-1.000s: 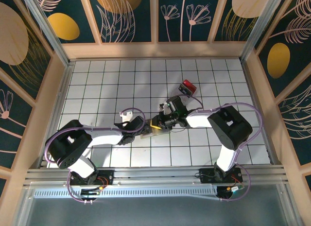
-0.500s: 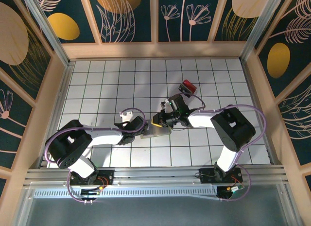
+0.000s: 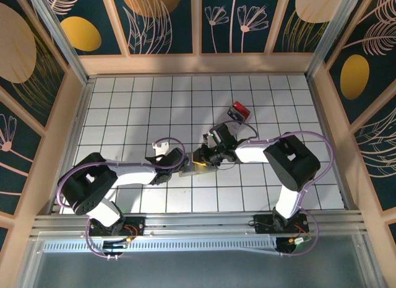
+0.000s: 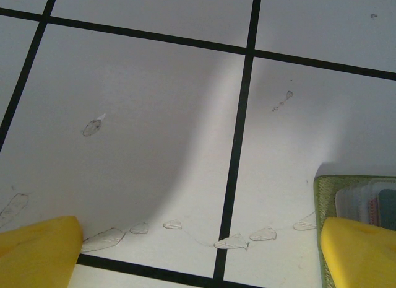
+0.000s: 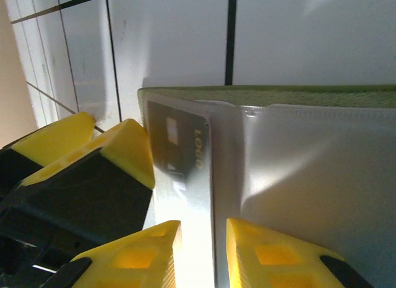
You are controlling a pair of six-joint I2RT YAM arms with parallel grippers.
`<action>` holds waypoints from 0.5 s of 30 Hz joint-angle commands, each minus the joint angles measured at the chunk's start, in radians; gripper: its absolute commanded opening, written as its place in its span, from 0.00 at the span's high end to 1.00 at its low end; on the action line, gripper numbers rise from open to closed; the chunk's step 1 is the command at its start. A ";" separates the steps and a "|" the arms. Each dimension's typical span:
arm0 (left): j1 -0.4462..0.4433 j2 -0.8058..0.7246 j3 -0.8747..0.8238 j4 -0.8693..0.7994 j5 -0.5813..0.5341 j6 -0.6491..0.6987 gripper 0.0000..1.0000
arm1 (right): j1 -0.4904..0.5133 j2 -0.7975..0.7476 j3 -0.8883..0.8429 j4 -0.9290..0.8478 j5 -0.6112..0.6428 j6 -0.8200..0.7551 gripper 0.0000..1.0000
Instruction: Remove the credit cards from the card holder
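Yellow-green outside and pale inside, the card holder lay open flat on the white gridded table, just toward 6 o'clock of the table's middle, between your two arms. Your left gripper sat at its 9 o'clock edge with the fingers spread wide. In the left wrist view one yellow fingertip covered part of the holder's corner and the other stood well apart over bare tile. Your right gripper hung low over the holder from its 2 o'clock side, above the clear sleeve. Its fingers stood a narrow gap apart, straddling the sleeve's edge, and you could not tell whether they pinched anything. A dark card showed tucked in a pocket at 9 o'clock in the right wrist view, not yet drawn out. A small red object lay at 1 o'clock of the holder, well apart; what it was you could not tell.

You were, I judged, at the step of getting hold of a card. The next move called for the left fingers to pin the holder while the right found a card's edge, closed on it alone and slid it out along the pocket; catching plastic would likely drag the whole holder
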 commanded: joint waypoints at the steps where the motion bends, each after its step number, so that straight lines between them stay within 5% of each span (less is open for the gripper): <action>1: 0.000 0.024 -0.024 -0.061 0.046 -0.014 0.01 | 0.002 0.017 0.024 -0.005 0.014 -0.003 0.74; 15: 0.000 0.026 -0.025 -0.054 0.054 -0.014 0.01 | 0.004 0.027 0.028 0.070 -0.039 0.023 0.78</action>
